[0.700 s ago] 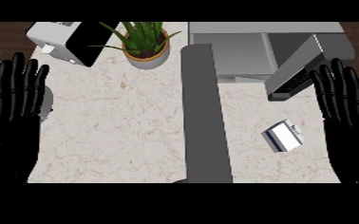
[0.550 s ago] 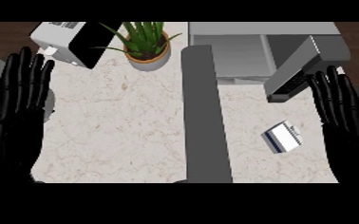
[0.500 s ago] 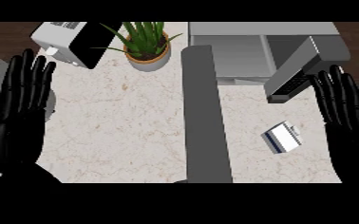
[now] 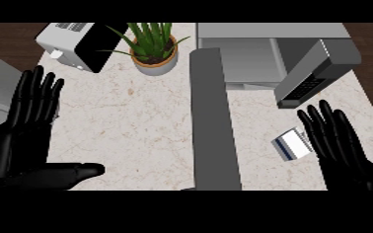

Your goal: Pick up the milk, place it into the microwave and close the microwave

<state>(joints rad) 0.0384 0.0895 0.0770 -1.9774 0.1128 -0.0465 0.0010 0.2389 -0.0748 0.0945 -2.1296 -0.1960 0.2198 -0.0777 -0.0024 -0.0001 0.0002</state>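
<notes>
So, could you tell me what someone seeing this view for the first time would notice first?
Probably the two black hands: the left hand open at the left edge and the right hand open at the lower right, beside the small milk carton lying on the counter. Next, the microwave at the upper right with its door swung wide towards the viewer, and the potted plant at the top.

It was a kitchen: a pale marble table (image 4: pixel 131 123) carried an open microwave (image 4: pixel 255 54), a toaster (image 4: pixel 73 44) and a potted plant (image 4: pixel 153 49).
</notes>
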